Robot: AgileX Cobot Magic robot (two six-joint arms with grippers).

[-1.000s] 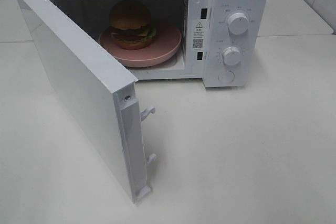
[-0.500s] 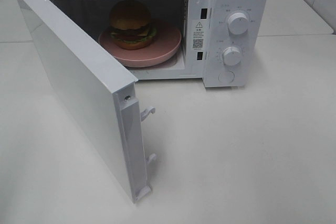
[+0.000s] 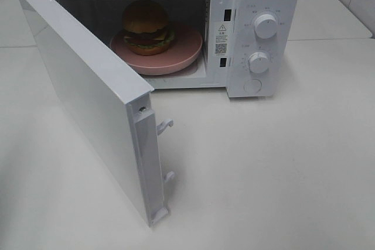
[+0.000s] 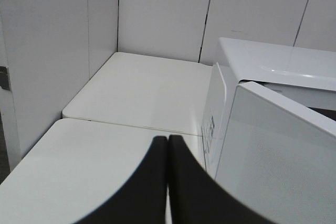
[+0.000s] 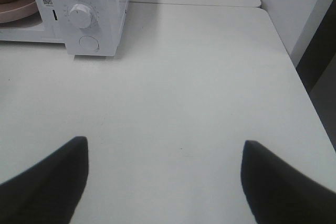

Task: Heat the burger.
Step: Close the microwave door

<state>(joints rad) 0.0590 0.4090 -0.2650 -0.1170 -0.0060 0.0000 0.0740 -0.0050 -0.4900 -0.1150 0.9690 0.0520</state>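
Note:
The burger (image 3: 146, 24), with a golden-brown bun, lettuce and dark filling, sits on a round pink plate (image 3: 181, 54) inside the white microwave (image 3: 266, 4). The microwave door (image 3: 88, 98) stands wide open, swung toward the front left. Neither gripper shows in the high view. In the left wrist view my left gripper (image 4: 168, 142) is shut on nothing, its dark fingers pressed together, to the left of the microwave (image 4: 273, 66) and behind its open door (image 4: 278, 150). My right gripper (image 5: 164, 153) is open and empty over bare table, right of the microwave's knobs (image 5: 82, 15). A sliver of the plate (image 5: 16, 11) shows there.
Two round knobs (image 3: 265, 26) and a round button (image 3: 252, 85) sit on the microwave's control panel. Door latch hooks (image 3: 165, 125) stick out from the door's edge. White walls (image 4: 58, 35) close in the back left corner. The table's right edge (image 5: 294, 72) drops off near the right gripper.
Nothing differs in the high view across the earlier frames; burger, plate and door stay put.

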